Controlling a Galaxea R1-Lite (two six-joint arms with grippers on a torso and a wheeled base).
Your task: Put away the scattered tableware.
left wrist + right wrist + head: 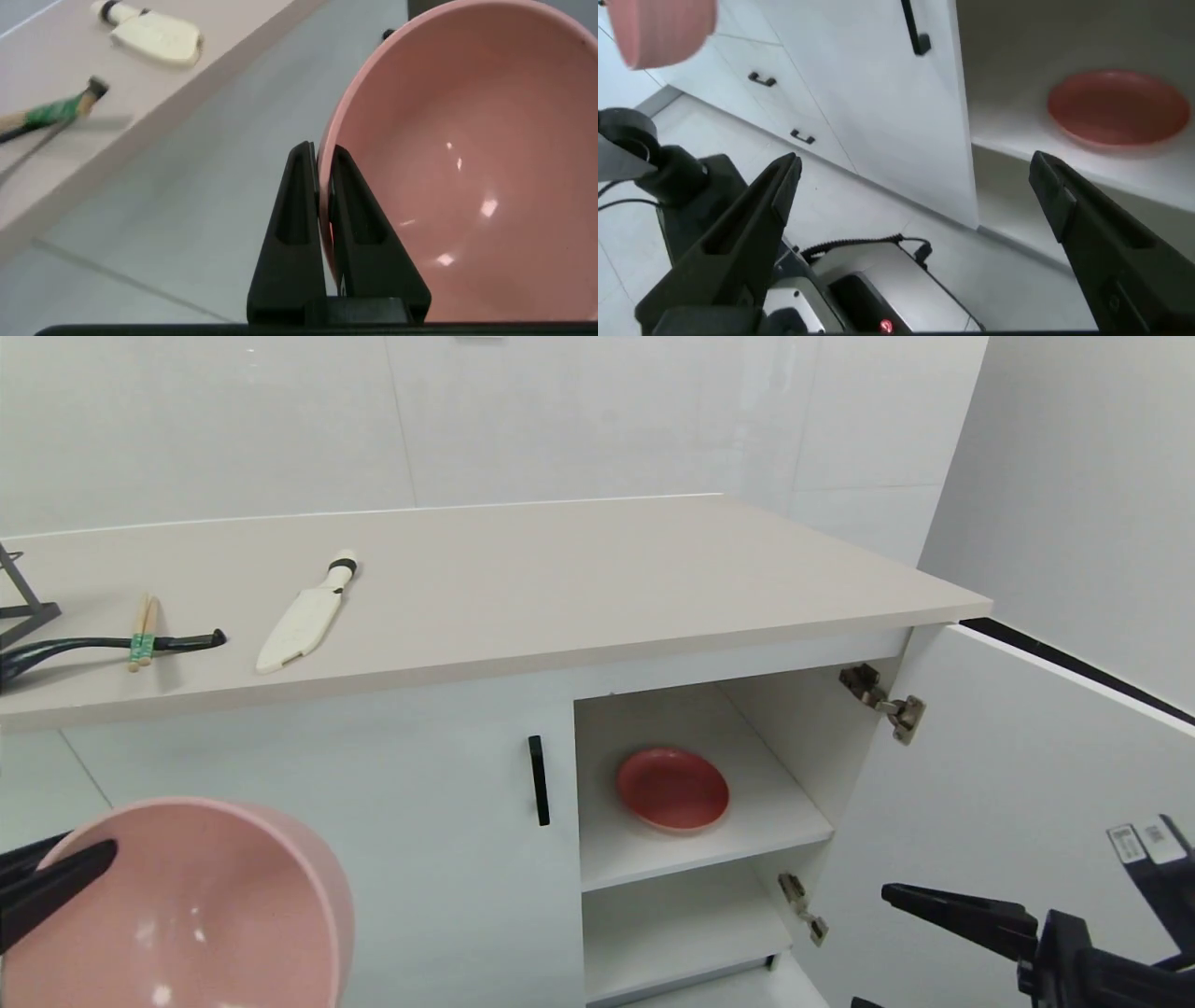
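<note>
My left gripper (321, 201) is shut on the rim of a pink bowl (201, 905) (462, 159), held low at the left in front of the cabinet. The same bowl (665, 30) shows far off in the right wrist view. A red plate (672, 789) (1118, 107) lies on the upper shelf of the open cabinet. My right gripper (910, 201) hangs open and empty low at the right, near the open door, one finger (957, 913) pointing toward the shelves. On the countertop (523, 579) lie a cream knife (305, 614) (154, 33), wooden chopsticks (142, 633) and a black-handled utensil (103, 644).
The cabinet's right door (1008, 821) stands swung open toward me, with hinges (882, 702) on its frame. The left door (373, 840) is closed, with a black handle (538, 780). A lower shelf (672, 924) lies under the plate's shelf. A black rack (21, 597) stands at the counter's far left.
</note>
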